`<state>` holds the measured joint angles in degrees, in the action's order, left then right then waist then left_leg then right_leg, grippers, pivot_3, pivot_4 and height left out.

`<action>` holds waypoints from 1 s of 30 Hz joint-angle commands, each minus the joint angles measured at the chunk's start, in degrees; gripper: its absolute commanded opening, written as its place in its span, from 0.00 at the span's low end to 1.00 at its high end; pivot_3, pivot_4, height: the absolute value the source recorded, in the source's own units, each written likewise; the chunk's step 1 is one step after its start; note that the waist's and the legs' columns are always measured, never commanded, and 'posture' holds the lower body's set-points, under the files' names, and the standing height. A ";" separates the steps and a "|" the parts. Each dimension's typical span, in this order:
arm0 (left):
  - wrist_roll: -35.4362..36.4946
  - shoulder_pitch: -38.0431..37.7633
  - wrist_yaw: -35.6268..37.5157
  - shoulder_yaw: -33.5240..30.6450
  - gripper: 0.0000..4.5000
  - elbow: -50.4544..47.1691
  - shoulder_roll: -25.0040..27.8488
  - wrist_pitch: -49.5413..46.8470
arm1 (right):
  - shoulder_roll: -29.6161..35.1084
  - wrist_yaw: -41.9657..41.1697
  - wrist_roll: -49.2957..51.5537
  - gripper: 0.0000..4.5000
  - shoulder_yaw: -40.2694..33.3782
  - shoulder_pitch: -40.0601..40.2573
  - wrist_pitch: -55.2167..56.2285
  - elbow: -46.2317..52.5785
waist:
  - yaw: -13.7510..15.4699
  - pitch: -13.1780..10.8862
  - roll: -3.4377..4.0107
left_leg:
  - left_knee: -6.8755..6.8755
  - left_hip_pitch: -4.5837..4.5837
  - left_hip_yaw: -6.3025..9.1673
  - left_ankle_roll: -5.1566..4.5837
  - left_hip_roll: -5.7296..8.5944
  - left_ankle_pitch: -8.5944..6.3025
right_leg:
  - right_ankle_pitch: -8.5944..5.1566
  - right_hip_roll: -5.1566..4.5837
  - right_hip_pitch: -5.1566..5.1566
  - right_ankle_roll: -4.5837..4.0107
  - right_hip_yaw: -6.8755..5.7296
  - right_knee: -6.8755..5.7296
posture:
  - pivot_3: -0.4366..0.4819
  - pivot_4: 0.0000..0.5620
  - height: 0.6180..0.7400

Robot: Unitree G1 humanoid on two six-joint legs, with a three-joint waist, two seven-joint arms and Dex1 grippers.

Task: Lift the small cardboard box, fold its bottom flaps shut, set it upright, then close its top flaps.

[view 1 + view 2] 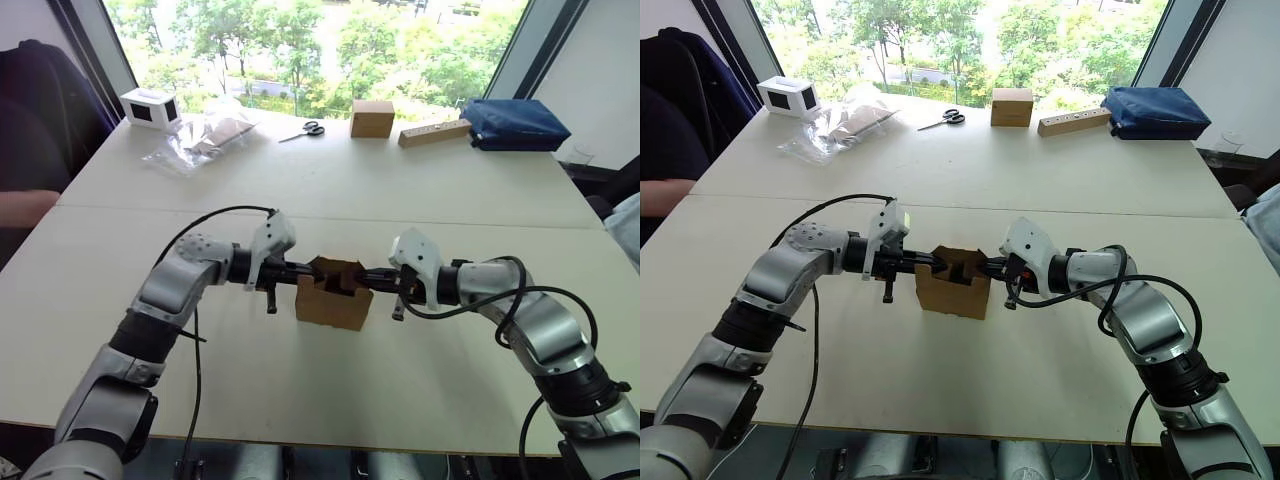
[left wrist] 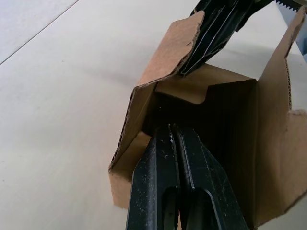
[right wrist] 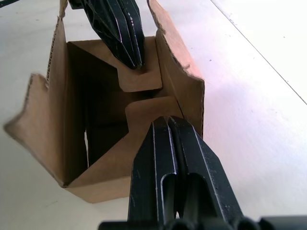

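The small cardboard box (image 1: 330,305) stands on the white table (image 1: 330,190) near the front middle, its open end facing up and its long flaps standing. My left gripper (image 1: 303,270) reaches in over the box's left edge, shut, with its tip on a short inner flap (image 2: 139,148). From the right, my right gripper (image 1: 372,281) comes in shut and presses on the opposite short flap (image 3: 144,108), which is folded partly inward. In the right wrist view the left gripper (image 3: 132,57) bears on the far flap. Nothing sits between either pair of fingers.
Along the far edge lie a white box (image 1: 150,108), a clear plastic bag (image 1: 200,140), scissors (image 1: 304,131), a tan cardboard cube (image 1: 372,118), a long tan block (image 1: 434,133) and a blue pouch (image 1: 514,124). A person's arm (image 1: 20,208) rests at the left edge.
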<state>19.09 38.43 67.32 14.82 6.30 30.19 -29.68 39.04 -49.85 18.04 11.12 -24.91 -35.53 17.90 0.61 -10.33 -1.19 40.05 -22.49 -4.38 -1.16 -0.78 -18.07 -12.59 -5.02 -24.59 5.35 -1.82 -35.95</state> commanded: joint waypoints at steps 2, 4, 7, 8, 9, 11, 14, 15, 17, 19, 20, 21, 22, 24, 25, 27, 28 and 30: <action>0.42 2.20 -0.45 -2.29 0.01 1.21 -0.08 -0.44 | -0.18 0.14 -0.03 0.00 -1.41 -1.00 0.98 1.09 | -0.01 0.00 0.00 | 0.00 0.00 0.00 0.00 0.00 0.00 | 0.00 0.00 0.00 0.00 0.00 0.00 | 0.48 0.27 1.00; 1.34 2.78 -0.53 -3.25 0.01 1.24 -0.08 -1.35 | -0.15 0.23 0.32 0.00 -1.86 -0.90 0.84 1.48 | -0.01 0.00 0.00 | 0.00 0.00 0.00 0.00 0.00 0.00 | 0.00 0.00 0.00 0.00 0.00 0.00 | 0.48 0.27 1.00; 2.04 3.17 -0.43 -4.09 0.01 1.02 0.02 -2.20 | -0.03 0.19 0.52 0.00 -2.16 -0.84 0.74 1.80 | -0.04 0.00 0.00 | 0.00 0.00 0.00 0.00 -0.01 0.00 | 0.00 0.01 0.00 0.00 0.00 0.00 | 0.48 0.27 1.00; 2.11 3.22 -0.39 -4.29 0.01 0.96 0.01 -2.39 | -0.02 0.19 0.55 0.00 -2.20 -0.84 0.72 1.83 | -0.04 0.00 0.00 | 0.00 0.00 0.00 0.00 -0.02 0.00 | 0.00 0.01 0.00 0.00 -0.01 0.00 | 0.48 0.27 1.00; 2.53 3.36 -0.27 -4.78 0.01 0.73 0.11 -3.02 | 0.06 0.13 0.70 0.00 -2.40 -0.82 0.66 2.00 | -0.04 0.00 0.00 | -0.01 0.00 0.00 0.00 -0.02 0.00 | 0.00 0.01 0.00 0.00 -0.01 0.00 | 0.48 0.27 1.00; 4.11 3.87 -0.08 -6.14 0.01 0.14 0.50 -4.98 | 0.13 0.05 1.42 0.00 -3.21 -0.83 0.44 2.48 | -0.04 0.00 0.00 | -0.01 0.00 0.00 0.00 -0.02 0.00 | 0.00 0.01 0.00 0.00 0.00 0.01 | 0.48 0.27 1.00; 5.43 4.88 0.31 -8.03 0.01 1.20 1.59 -6.51 | 0.08 0.28 3.12 0.00 -5.12 -0.84 -0.44 3.80 | -0.04 -0.01 0.00 | -0.01 -0.01 0.01 0.00 -0.02 0.00 | 0.00 0.00 0.00 0.00 -0.01 0.01 | 0.48 0.27 1.00; 5.37 5.12 0.22 -8.39 0.01 1.98 1.82 -6.39 | 0.10 0.38 3.52 0.00 -5.54 -0.74 -0.66 4.25 | -0.04 -0.01 0.00 | 0.00 -0.01 0.01 0.00 -0.02 0.00 | 0.00 0.00 -0.01 0.00 -0.01 0.00 | 0.48 0.27 1.00; 5.04 6.00 -0.45 -9.20 0.01 4.19 1.57 -5.71 | 0.19 0.56 4.15 0.00 -6.10 -0.19 -1.13 5.54 | 0.05 -0.01 0.00 | 0.00 -0.01 0.01 0.00 -0.02 0.00 | 0.00 0.00 -0.01 0.00 -0.01 0.01 | 0.48 0.27 1.00; 5.00 7.54 -0.96 -10.23 0.01 6.81 0.92 -5.12 | 0.28 0.95 5.05 0.00 -7.01 0.36 -1.89 7.11 | 0.08 -0.01 0.00 | 0.00 -0.01 0.01 0.00 -0.01 0.00 | 0.00 0.00 -0.01 0.00 -0.01 0.01 | 0.48 0.27 1.00; 4.77 8.27 -1.27 -10.55 0.01 8.24 0.59 -4.58 | 0.30 1.22 5.65 0.00 -7.63 0.50 -2.42 7.85 | 0.08 -0.01 0.00 | 0.00 -0.01 0.01 0.00 -0.01 0.00 | 0.00 0.00 0.00 0.00 -0.02 0.01 | 0.48 0.27 1.00; 4.32 8.89 -1.58 -10.65 0.01 9.78 0.27 -3.79 | 0.12 1.61 6.39 0.00 -8.41 0.54 -3.04 8.46 | 0.09 -0.02 -0.01 | 0.00 -0.02 0.01 0.00 -0.01 0.00 | 0.00 0.00 0.00 0.00 -0.02 0.01 | 0.48 0.27 1.00; 3.63 9.34 -1.68 -10.50 0.01 11.31 0.01 -2.72 | -0.10 2.00 7.21 0.00 -9.09 0.53 -3.69 8.99 | 0.07 -0.02 -0.01 | 0.00 -0.03 0.01 0.00 -0.01 0.00 | 0.00 0.00 -0.01 0.01 -0.02 0.01 | 0.48 0.27 1.00; 1.96 10.41 -1.93 -9.82 0.01 15.14 -0.85 0.13 | -0.28 2.63 9.07 0.00 -10.43 0.73 -5.19 10.46 | 0.08 -0.02 -0.01 | 0.00 -0.03 0.01 0.00 0.00 0.00 | 0.00 0.00 -0.01 0.01 -0.02 0.02 | 0.48 0.27 1.00; 1.22 11.07 -2.04 -9.50 0.01 17.27 -1.44 1.45 | -0.18 2.83 10.03 0.00 -11.02 0.86 -5.99 11.33 | 0.07 -0.02 -0.01 | 0.00 -0.03 0.00 0.00 0.00 0.00 | 0.00 0.00 -0.01 0.01 -0.02 0.02 | 0.48 0.27 1.00; -0.56 12.47 -2.01 -8.77 0.01 21.92 -2.68 4.46 | -0.51 3.61 13.35 0.00 -12.94 0.77 -8.31 13.63 | 0.07 -0.02 -0.01 | -0.01 -0.03 0.00 0.00 0.00 0.00 | 0.00 0.00 -0.01 0.01 -0.02 0.02 | 0.48 0.27 1.00; -1.34 13.15 -1.61 -8.44 0.01 24.28 -3.30 5.69 | -1.17 4.32 16.49 0.00 -14.49 0.46 -10.17 15.10 | 0.07 -0.02 -0.01 | -0.01 -0.02 0.00 -0.01 0.00 -0.01 | 0.00 0.00 -0.01 0.01 -0.02 0.02 | 0.48 0.27 1.00; -2.61 14.16 -0.82 -8.20 0.01 28.09 -4.30 7.85 | -1.73 5.65 21.26 0.00 -16.49 -0.09 -13.44 17.50 | 0.07 -0.02 -0.01 | -0.01 -0.03 0.01 -0.01 0.00 -0.01 | 0.00 0.00 -0.01 0.01 -0.03 0.02 | 0.48 0.27 1.00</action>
<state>17.40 50.63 65.84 6.45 33.05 26.07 -24.31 37.52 -45.15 34.99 -2.40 -23.70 -47.20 31.79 0.68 -10.34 -1.21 40.05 -22.52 -4.37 -1.17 -0.79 -18.08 -12.59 -5.02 -24.60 5.36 -1.86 -35.92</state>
